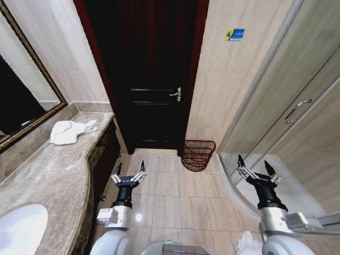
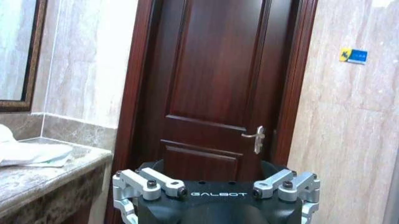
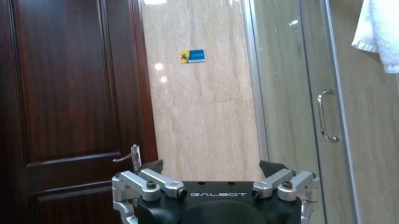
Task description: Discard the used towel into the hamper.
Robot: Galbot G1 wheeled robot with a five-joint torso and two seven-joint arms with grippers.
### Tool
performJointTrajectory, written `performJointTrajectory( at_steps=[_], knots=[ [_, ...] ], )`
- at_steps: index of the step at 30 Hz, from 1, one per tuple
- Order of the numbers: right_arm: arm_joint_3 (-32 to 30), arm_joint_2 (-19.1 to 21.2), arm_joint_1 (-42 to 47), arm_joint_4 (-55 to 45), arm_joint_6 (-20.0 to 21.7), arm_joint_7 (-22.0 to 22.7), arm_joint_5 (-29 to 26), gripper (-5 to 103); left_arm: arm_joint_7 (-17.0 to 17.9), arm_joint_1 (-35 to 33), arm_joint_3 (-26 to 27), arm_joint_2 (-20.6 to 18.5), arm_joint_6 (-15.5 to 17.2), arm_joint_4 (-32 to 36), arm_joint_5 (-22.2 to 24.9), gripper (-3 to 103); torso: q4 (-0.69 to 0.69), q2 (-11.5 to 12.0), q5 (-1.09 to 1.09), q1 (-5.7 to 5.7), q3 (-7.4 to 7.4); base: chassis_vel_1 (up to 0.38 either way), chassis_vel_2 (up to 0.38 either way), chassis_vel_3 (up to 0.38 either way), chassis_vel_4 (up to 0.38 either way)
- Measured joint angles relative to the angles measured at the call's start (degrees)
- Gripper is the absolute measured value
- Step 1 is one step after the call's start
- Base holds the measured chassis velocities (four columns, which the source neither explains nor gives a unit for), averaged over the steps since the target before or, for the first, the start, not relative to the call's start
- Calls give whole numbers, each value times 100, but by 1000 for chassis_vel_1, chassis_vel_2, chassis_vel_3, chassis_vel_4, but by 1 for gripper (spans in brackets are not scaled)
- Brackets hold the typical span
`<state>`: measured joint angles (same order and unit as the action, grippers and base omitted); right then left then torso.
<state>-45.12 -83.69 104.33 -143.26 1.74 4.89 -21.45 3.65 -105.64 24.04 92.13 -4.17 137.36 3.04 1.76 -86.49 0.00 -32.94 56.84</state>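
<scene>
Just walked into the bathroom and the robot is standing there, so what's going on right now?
Nothing is being handled yet. The used towel lies crumpled on the marble counter at the robot's left, near the mirror. The hamper stands on the tiled floor by the wall, right of the dark door. The left gripper and the right gripper are both open and empty, held low in front of the robot over the floor, apart from both towel and hamper.

Towel (image 1: pixel 71 131) on counter (image 1: pixel 53 175) at left, below mirror (image 1: pixel 21 95) | door (image 1: pixel 146 74) straight ahead | hamper (image 1: pixel 198 155) on floor right of door, beside shower enclosure (image 1: pixel 287 122) | left gripper (image 1: pixel 129 177) and right gripper (image 1: pixel 257 170) low in front.
</scene>
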Motion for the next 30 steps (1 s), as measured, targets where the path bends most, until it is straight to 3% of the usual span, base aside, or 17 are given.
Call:
performJointTrajectory(
  at_steps=[30],
  knots=[
    [132, 291, -350, 2, -216, -206, -217, 100, -164, -351, -418, 0, 163, 50, -184, 99, 1, 0, 0, 0, 0, 0, 0, 0, 0]
  ],
)
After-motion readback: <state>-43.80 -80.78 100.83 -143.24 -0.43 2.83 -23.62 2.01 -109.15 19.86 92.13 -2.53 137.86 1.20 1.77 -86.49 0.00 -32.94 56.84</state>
